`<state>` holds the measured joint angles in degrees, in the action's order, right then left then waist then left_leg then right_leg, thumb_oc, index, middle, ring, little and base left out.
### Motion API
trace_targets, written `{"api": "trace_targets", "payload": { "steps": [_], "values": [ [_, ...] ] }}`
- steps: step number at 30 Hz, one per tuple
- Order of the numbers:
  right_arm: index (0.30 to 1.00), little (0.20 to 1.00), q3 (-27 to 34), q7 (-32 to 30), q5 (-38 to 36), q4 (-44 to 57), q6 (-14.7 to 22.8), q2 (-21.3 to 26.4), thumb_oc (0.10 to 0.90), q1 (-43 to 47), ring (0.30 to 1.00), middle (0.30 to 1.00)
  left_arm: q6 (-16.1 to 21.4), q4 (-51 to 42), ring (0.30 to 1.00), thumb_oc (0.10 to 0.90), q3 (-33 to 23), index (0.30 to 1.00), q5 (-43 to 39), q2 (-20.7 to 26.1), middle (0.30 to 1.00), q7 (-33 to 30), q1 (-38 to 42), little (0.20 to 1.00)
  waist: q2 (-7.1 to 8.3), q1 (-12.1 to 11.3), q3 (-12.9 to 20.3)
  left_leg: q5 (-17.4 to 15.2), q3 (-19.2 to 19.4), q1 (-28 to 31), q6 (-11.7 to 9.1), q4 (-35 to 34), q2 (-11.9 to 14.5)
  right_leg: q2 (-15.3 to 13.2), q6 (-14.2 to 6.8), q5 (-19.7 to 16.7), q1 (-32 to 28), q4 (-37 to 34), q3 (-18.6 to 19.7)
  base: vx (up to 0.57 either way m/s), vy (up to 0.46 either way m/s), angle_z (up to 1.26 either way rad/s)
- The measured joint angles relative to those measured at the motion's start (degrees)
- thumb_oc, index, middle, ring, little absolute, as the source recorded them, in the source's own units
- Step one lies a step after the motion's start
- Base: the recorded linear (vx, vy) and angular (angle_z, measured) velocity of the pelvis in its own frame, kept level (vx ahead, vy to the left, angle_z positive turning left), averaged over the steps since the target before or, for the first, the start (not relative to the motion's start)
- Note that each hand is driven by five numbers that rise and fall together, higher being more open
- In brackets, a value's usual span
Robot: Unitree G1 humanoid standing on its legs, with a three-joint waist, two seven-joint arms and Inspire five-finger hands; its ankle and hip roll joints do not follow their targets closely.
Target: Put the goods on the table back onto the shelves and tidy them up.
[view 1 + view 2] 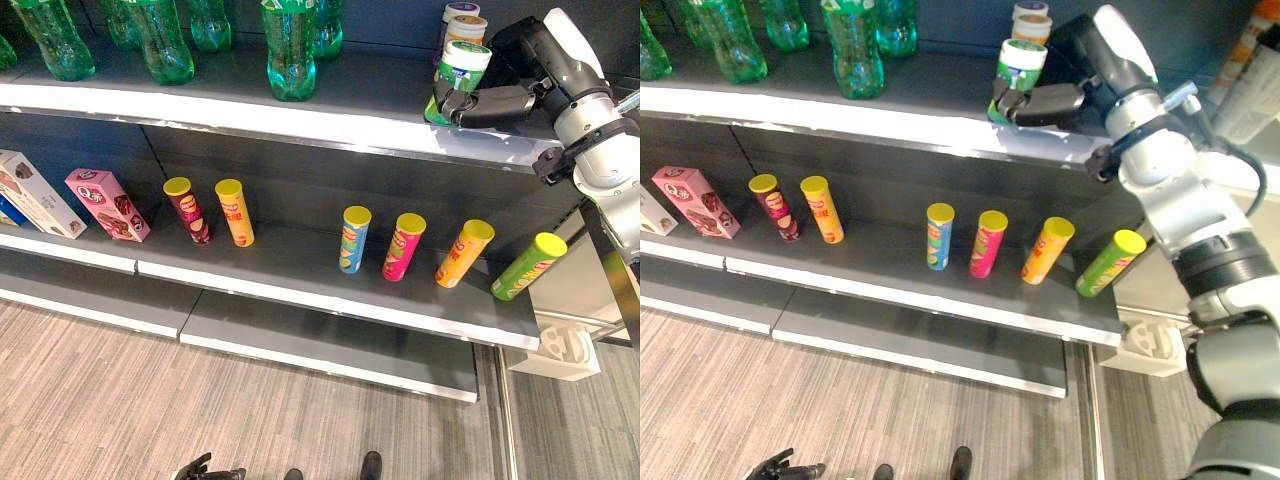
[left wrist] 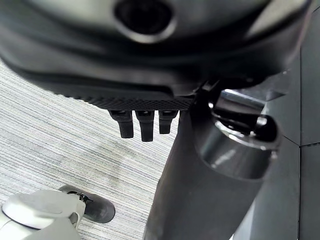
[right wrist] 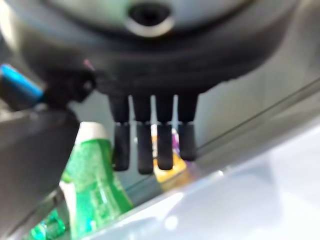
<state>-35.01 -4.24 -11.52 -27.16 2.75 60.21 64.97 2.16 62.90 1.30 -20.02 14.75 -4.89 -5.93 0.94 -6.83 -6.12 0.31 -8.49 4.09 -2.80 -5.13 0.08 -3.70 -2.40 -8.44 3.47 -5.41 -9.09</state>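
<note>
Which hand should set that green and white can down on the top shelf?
Right. The right hand already holds the green and white can over the top shelf; the left hand hangs low near the floor.

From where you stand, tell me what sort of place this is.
Likely a shop aisle, or a mock-up of one: long grey shelves carry a row of crisp tubes, green bottles stand above, and the right hand holds a green tub.
</note>
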Motion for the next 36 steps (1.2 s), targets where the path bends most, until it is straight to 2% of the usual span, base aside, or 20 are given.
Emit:
{"api": "trace_targets", "payload": {
  "steps": [1,2,11,15,16,17,18,19,20,21,23,25,27,29,30,31,33,34,35,36],
  "values": [
    [0.3,0.3,0.0,0.0,0.0,0.01,0.0,0.0,0.4,0.0,0.3,0.3,0.0,0.0,0.9,0.8,0.0,0.9,0.0,0.0,0.9,0.0,0.0,0.9,0.03,0.01,-0.02,0.0,0.01,0.0,0.0,0.0,0.0,0.0,0.0,0.0,0.0,0.0,0.01,0.0,0.0,0.0],
    [0.9,0.9,0.0,0.01,0.0,0.0,0.0,0.0,0.8,0.0,0.9,0.9,0.0,0.01,0.9,0.8,0.0,0.9,0.0,0.0,0.9,0.0,0.0,0.9,0.06,0.01,-0.02,0.0,0.02,0.0,0.0,0.0,0.0,0.0,0.0,0.0,0.0,0.0,0.01,0.0,0.0,0.0],
    [0.9,0.9,-0.04,0.31,0.33,0.06,-0.14,0.0,0.8,-0.03,0.9,0.9,-0.01,0.0,0.9,0.8,0.63,0.9,0.76,0.0,0.9,-0.53,-0.07,0.9,0.66,1.33,-0.24,-0.03,0.22,0.02,0.05,0.0,-0.02,0.01,0.01,-0.01,0.18,0.0,0.17,0.0,0.013,0.0],
    [0.9,0.9,0.84,0.26,1.04,1.63,-0.19,0.02,0.8,-0.59,0.9,0.9,-0.01,-0.05,0.9,0.8,0.66,0.9,2.11,0.0,0.9,-0.54,-0.02,0.9,0.67,1.42,-0.24,-0.04,1.58,0.55,0.07,-0.01,-0.08,0.08,0.0,-0.11,0.34,0.0,1.21,0.0,0.044,-0.1],
    [0.9,0.9,2.64,0.15,1.29,3.17,-0.24,0.11,0.8,-1.96,0.9,0.9,0.0,-0.07,0.9,0.8,0.65,0.9,2.12,0.01,0.9,-0.55,-0.02,0.9,0.68,1.38,-0.26,-0.05,1.72,0.5,0.08,-0.01,-0.08,0.09,-0.01,-0.12,0.4,0.0,1.34,0.0,0.044,-0.1],
    [0.9,0.9,6.77,-0.21,1.35,9.54,-0.37,2.8,0.8,-6.61,0.9,0.9,-0.04,-0.31,0.9,0.8,0.35,0.9,2.15,-0.02,0.9,-0.58,0.03,0.9,0.68,1.61,-0.27,-0.15,1.8,0.38,0.21,-0.02,-0.16,0.07,-0.03,-0.13,0.63,0.01,1.46,0.01,0.085,-0.06],
    [0.9,0.9,7.66,-0.3,1.39,11.79,-0.43,4.04,0.8,-7.91,0.9,0.9,-0.06,-0.32,0.9,0.8,-0.05,0.9,2.18,-0.02,0.9,-0.63,-0.07,0.9,0.67,2.0,-0.28,-0.17,1.88,0.37,0.23,-0.03,-0.17,0.05,-0.04,-0.13,0.67,0.0,1.51,0.01,0.07,0.0],
    [0.9,0.9,15.65,-1.18,1.42,19.53,-0.58,6.95,0.8,-15.15,0.9,0.9,-0.04,-0.97,0.9,0.8,-0.66,0.9,2.84,-0.05,0.9,-0.69,0.07,0.9,0.77,2.27,-0.35,-0.31,1.82,0.03,0.44,-0.02,-0.19,0.08,-0.08,-0.16,1.03,0.01,1.49,0.01,0.07,-0.01],
    [0.9,0.9,18.96,-1.68,1.42,23.41,-0.31,8.29,0.8,-18.04,0.9,0.9,-0.03,-1.21,0.9,0.8,-1.14,0.9,3.36,-0.08,0.9,-0.69,-0.06,0.9,0.77,2.65,-0.37,-0.33,1.96,-0.19,0.47,-0.02,-0.23,0.08,-0.12,-0.19,1.33,0.02,1.64,0.0,0.03,-0.1],
    [0.9,0.9,22.15,-2.91,1.43,26.21,1.98,9.14,0.8,-19.46,0.9,0.9,-0.11,-0.88,0.9,0.8,-1.56,0.9,3.5,-0.22,0.9,-0.96,-0.88,0.9,0.59,3.92,-0.48,-0.33,2.6,-0.11,0.5,-0.03,-0.34,0.0,-0.19,-0.3,1.43,0.01,1.99,0.01,0.057,-0.21],
    [0.9,0.9,25.64,-5.33,1.39,26.2,3.83,9.42,0.8,-19.93,0.9,0.9,-0.09,-0.32,0.9,0.8,-1.5,0.9,4.45,-0.24,0.9,-0.92,-0.51,0.9,0.69,5.08,-0.56,-0.47,3.51,0.14,0.52,-0.04,-0.42,0.05,-0.27,-0.35,1.21,0.01,2.92,0.0,0.077,-0.22],
    [0.9,0.9,32.75,-6.45,1.3,27.8,4.15,11.1,0.8,-23.7,0.9,0.9,0.05,-0.59,0.9,0.8,-1.62,0.9,4.52,-0.4,0.9,-0.9,0.41,0.9,0.9,5.42,-0.77,-0.6,4.03,-0.18,0.69,-0.06,-0.46,0.05,-0.35,-0.58,1.9,0.01,3.27,-0.01,0.053,-0.19],
    [0.9,0.9,34.57,-8.61,1.15,27.65,4.76,11.25,0.8,-23.81,0.9,0.9,-0.08,-0.45,0.9,0.8,-1.41,0.9,4.68,-0.43,0.9,-0.88,0.36,0.9,1.34,6.9,-1.07,-0.9,5.87,-0.03,1.09,-0.07,-0.65,0.17,-0.62,-0.92,2.33,0.0,4.87,-0.04,0.115,-0.4],
    [0.9,0.9,40.13,-9.53,0.89,28.81,6.15,11.41,0.8,-28.64,0.9,0.9,-0.07,-1.24,0.9,0.8,-1.36,0.9,5.83,-0.31,0.9,-0.89,1.33,0.9,2.27,8.09,-1.6,-0.95,7.43,-0.19,1.27,-0.04,-1.38,0.32,-0.75,-2.0,3.75,0.03,7.07,-0.04,0.137,-0.52],
    [0.9,0.9,42.99,-10.42,0.86,29.66,6.75,11.26,0.8,-32.67,0.9,0.9,-0.1,-1.26,0.9,0.8,-1.26,0.9,6.67,-0.27,0.9,-0.75,1.27,0.9,3.21,8.75,-2.2,-0.82,9.48,-0.51,1.78,-0.04,-1.67,-0.07,-1.19,-2.63,4.8,0.02,8.49,-0.04,0.098,-0.62],
    [0.9,0.9,44.63,-11.17,1.1,29.77,6.5,12.01,0.8,-35.83,0.9,0.9,-0.15,-1.65,0.9,0.8,-1.24,0.9,6.72,-0.34,0.9,-0.66,2.05,0.9,3.55,10.89,-2.34,-0.97,9.83,-0.39,1.99,-0.03,-2.14,-0.07,-1.52,-2.98,5.01,0.03,9.55,-0.12,0.12,-0.54],
    [0.9,0.9,47.08,-12.23,1.41,28.66,6.58,12.92,0.8,-40.87,0.9,0.9,-0.1,-3.17,0.9,0.8,-1.19,0.9,6.73,0.74,0.9,-0.66,2.55,0.9,4.75,12.65,-3.01,-0.98,12.0,-0.46,2.44,0.2,-2.76,-0.14,-2.9,-3.95,5.95,0.06,11.13,-0.13,0.025,-0.51],
    [0.9,0.9,48.17,-12.9,1.48,27.99,6.67,12.88,0.8,-42.96,0.9,0.9,-0.03,-4.12,0.9,0.8,-1.29,0.9,6.74,1.79,0.9,-0.73,2.87,0.9,5.47,13.1,-3.44,-1.22,13.98,-1.41,2.89,0.65,-2.95,0.27,-5.04,-6.56,7.69,0.07,11.96,-0.1,-0.019,-1.19],
    [0.9,0.9,47.9,-12.91,1.63,26.8,6.51,12.86,0.8,-43.15,0.9,0.9,-0.06,-4.66,0.9,0.8,-1.3,0.9,6.77,3.18,0.9,-0.68,3.4,0.9,5.97,13.01,-3.85,-1.12,17.07,-2.7,3.19,0.84,-2.06,1.21,-10.09,-10.6,10.47,0.02,14.23,-0.12,-0.067,-1.11],
    [0.9,0.9,47.93,-13.01,1.64,24.63,6.35,12.65,0.8,-43.63,0.9,0.9,-0.1,-4.28,0.9,0.8,-1.3,0.9,6.98,4.92,0.9,-0.63,4.35,0.9,6.72,14.51,-5.04,-0.78,17.95,-2.92,3.79,0.98,-1.87,0.83,-10.02,-10.97,10.6,0.02,13.74,-0.1,-0.107,-1.07]
  ]
}}
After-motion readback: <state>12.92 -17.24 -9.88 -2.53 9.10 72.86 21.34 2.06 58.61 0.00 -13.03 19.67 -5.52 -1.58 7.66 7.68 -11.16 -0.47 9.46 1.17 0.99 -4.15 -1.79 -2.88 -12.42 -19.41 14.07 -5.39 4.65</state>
